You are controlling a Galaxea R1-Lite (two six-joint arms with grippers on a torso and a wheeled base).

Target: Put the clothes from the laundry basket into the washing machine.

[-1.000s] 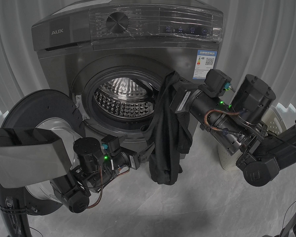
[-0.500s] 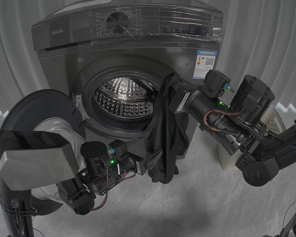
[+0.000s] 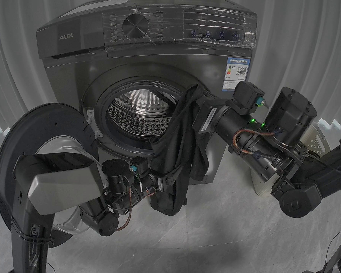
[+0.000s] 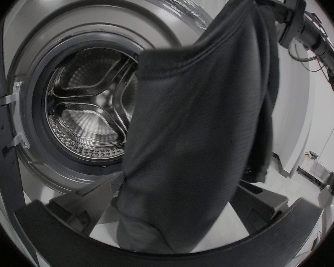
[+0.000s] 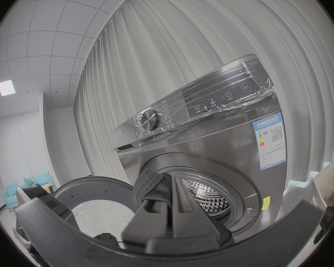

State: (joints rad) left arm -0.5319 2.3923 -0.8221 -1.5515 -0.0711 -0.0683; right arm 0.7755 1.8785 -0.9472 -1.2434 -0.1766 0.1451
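Limp black cloth garment [image 3: 182, 133] hangs mid-frame before the grey washing machine's [image 3: 79, 72] open drum [image 3: 140, 112].
It looks light and floppy: your right gripper's [image 3: 198, 95] fingers [image 5: 189, 212] pinch its top, the left gripper's [image 3: 169, 178] fingers [image 4: 100, 195] stand wide round the hem; take bunched folds.

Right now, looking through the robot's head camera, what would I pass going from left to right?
Open door → drum → black garment → right arm → white basket.
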